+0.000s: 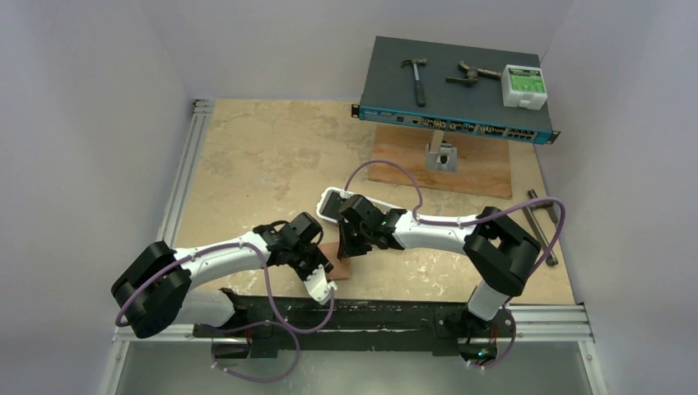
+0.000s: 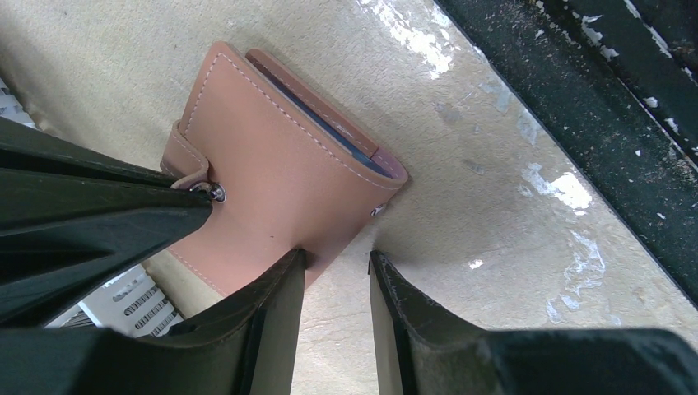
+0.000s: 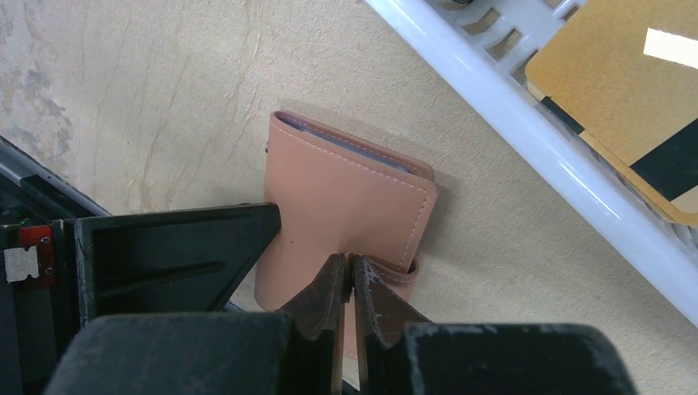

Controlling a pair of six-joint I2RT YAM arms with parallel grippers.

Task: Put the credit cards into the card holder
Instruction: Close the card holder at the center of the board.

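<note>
The reddish-brown card holder lies on the table near the front edge, between the two grippers. In the left wrist view the card holder shows its tab and snap button, with a thin blue-grey edge in its slot. My right gripper is shut on the card holder's tab. My left gripper is open, one fingertip resting on the holder's near edge, nothing between the jaws. An orange-yellow card and a black card lie in the white tray.
The white tray sits just behind the grippers. A network switch at the back carries a hammer, a tool and a white box. A metal rod lies at the right. A black rail runs along the front edge.
</note>
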